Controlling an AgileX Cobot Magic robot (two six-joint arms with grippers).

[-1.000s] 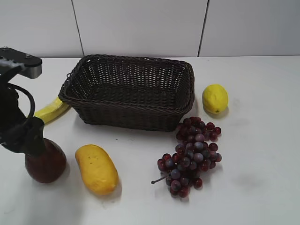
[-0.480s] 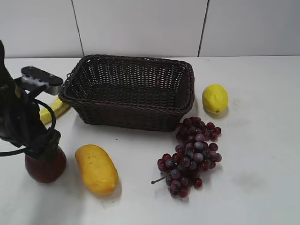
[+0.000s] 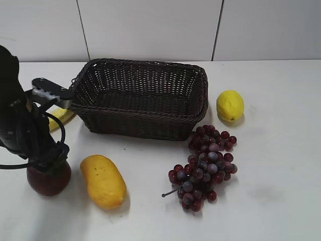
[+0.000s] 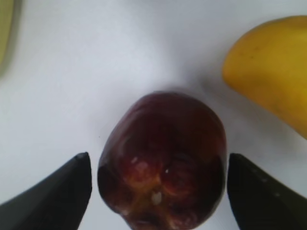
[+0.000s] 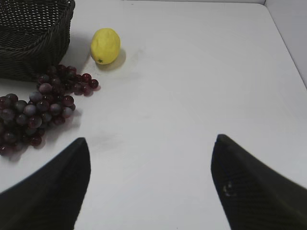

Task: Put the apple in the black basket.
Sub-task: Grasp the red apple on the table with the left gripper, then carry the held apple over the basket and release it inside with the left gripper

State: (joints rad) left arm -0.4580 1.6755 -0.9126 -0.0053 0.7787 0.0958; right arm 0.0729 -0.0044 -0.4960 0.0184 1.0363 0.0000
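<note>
Left hand: fingers spread apart, one tip on each side of the apple, small gaps visible on both sides in the left wrist view, not clamped. Apple sits on the worktop, dimpled end toward the camera.

Exterior view: left hand is down over the apple from above, arm covers the apple's top. Apple is at the front-left of the worktop, outside the black basket, roughly 7 o'clock from it and well apart.

Around the apple: yellow mango at 3 o'clock, near, not touching. Banana at 12 o'clock, mostly hidden behind the arm, lying by the basket's left end.

Further out: grapes at 5 o'clock from the basket, near its front-right corner. Lemon at 3 o'clock from the basket, just beside it.

Right hand: fingers wide apart, holding nothing, above bare worktop. Grapes at its 10 o'clock, lemon at 11 o'clock.
</note>
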